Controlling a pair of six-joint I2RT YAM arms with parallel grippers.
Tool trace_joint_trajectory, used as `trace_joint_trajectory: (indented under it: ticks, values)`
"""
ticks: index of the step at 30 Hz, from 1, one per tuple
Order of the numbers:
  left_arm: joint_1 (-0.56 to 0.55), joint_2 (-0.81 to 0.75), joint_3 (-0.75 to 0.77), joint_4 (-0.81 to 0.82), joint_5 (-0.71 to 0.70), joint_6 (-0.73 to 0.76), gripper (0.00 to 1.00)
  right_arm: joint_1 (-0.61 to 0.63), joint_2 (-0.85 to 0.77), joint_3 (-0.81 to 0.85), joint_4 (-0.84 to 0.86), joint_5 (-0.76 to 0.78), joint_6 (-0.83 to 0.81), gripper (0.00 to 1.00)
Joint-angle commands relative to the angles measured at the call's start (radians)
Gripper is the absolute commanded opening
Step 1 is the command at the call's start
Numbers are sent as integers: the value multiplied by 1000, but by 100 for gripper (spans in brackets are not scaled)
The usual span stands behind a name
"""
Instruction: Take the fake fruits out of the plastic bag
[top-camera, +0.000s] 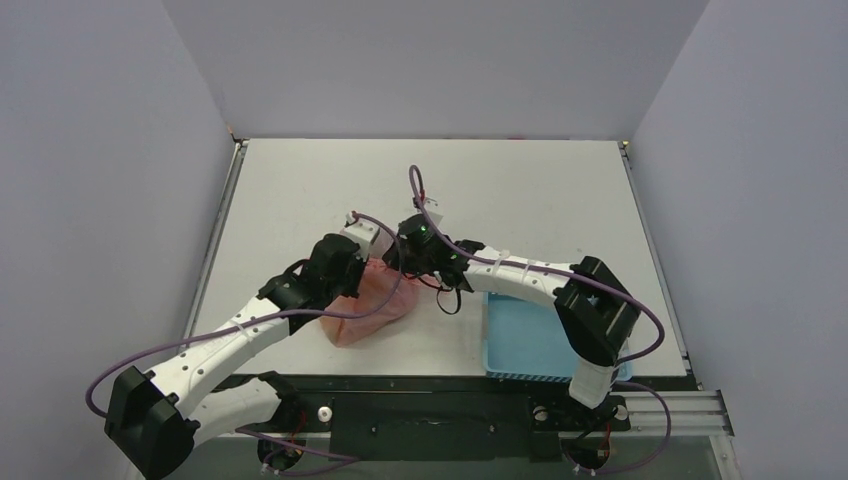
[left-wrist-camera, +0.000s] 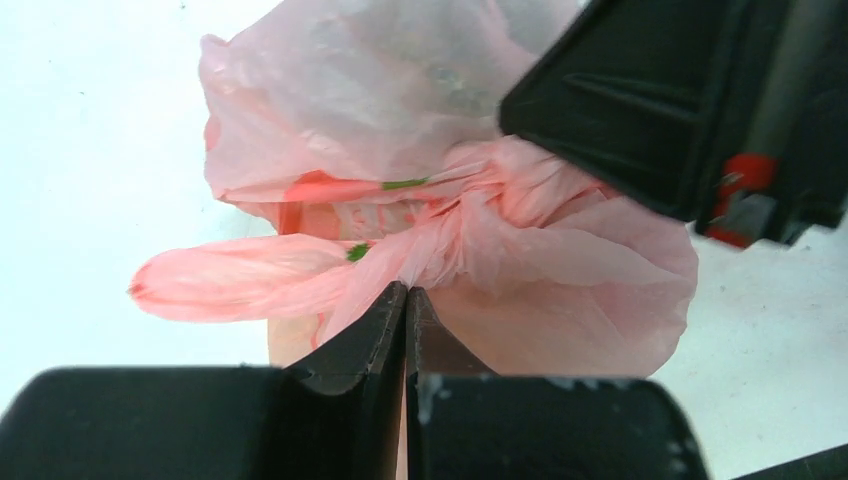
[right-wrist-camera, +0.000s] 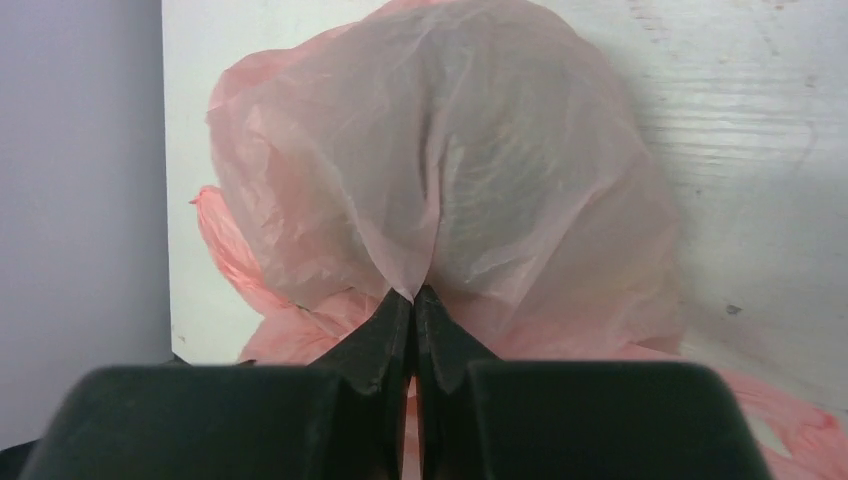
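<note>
**A:** Start with the big things. What does the overhead view give?

**B:** The desk (top-camera: 540, 190), pale, with the blue basket (top-camera: 525, 340) at its near right corner. The plastic bag (top-camera: 372, 300) lies close to the near edge, left of centre. It is near the basket but not touching it. Both arms bend in over it, one from each near corner.

**A:** Can you read the fingers from up there?

**B:** No, the wrists cover them. Only the wrist cameras show them. The left gripper (left-wrist-camera: 405, 300) has its fingers pressed together on a twisted bunch of pink film. The right gripper (right-wrist-camera: 413, 300) is likewise closed, pinching a fold where the bag's skin draws up into a crease.

**A:** Anything of the contents?

**B:** Only from the right wrist. The fake fruits (right-wrist-camera: 500, 190) appear there as a rounded greyish bulge behind the translucent plastic, and I cannot tell which one it is. From above the bag is just a crumpled pink heap.

**A:** And the left wrist view?

**B:** It has the small details. A handle loop (left-wrist-camera: 230, 285) sticks out flat to the left, and a red-and-green fruit print (left-wrist-camera: 340, 185) sits on the film above it. The right gripper's black body crowds that view's upper right, directly over the bag.
</note>
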Motion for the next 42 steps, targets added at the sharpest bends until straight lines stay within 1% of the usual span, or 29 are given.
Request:
trace_joint_trajectory:
  ticks: [1, 3, 6, 8, 10, 12, 13, 16, 17, 18, 20, 21, 22, 24, 26, 28, 30, 31, 34, 37, 42]
  values:
    - [11, -11, 11, 73, -47, 15, 0, -82, -116, -97, 137, -71, 8, 0]
    - [11, -4, 13, 70, -75, 15, 0, -120, -149, -126, 185, -101, 3, 0]
    - [15, 4, 28, 45, -208, 11, 0, -173, -168, -130, 212, -135, 4, 0]
    - [24, -8, 30, 43, -216, 14, 0, -219, -178, -149, 240, -145, 29, 0]
    - [31, -36, 19, 65, -172, 20, 0, -281, -185, -191, 312, -190, 72, 0]
    - [31, -63, 7, 84, -115, 26, 0, -305, -186, -223, 386, -233, 100, 0]
    - [31, -71, 7, 88, -92, 30, 0, -309, -184, -225, 403, -243, 101, 0]
    - [31, -94, 19, 102, 79, 37, 0, -310, -178, -233, 424, -287, 85, 0]
    - [31, -97, 23, 109, 122, 36, 0, -311, -188, -251, 458, -293, 84, 0]
    - [32, -99, 25, 110, 132, 33, 0, -312, -194, -263, 474, -301, 83, 0]
    - [32, -101, 27, 114, 149, 25, 8, -310, -216, -290, 504, -307, 74, 0]
    - [32, -103, 25, 119, 163, 24, 17, -309, -229, -302, 514, -310, 72, 0]
    - [33, -102, 27, 119, 172, 24, 21, -305, -233, -305, 516, -314, 67, 0]
    - [34, -101, 32, 125, 192, 12, 36, -303, -239, -308, 512, -330, 59, 0]
    - [36, -85, 51, 117, 213, -4, 42, -301, -247, -313, 507, -348, 55, 0]
    - [37, -46, 112, 73, 225, -21, 43, -300, -261, -324, 502, -358, 55, 0]
    - [38, 1, 206, 34, 217, -27, 44, -299, -276, -336, 499, -359, 53, 0]
    - [39, 34, 227, 22, 204, -27, 44, -300, -286, -339, 495, -357, 52, 0]
    - [46, 103, 294, 16, 203, 13, 46, -300, -297, -335, 469, -354, 47, 0]
    - [47, 177, 299, 35, 240, 59, 47, -295, -320, -342, 461, -341, 52, 0]
    - [47, 190, 212, 115, 266, 76, 46, -272, -339, -329, 429, -325, 44, 0]
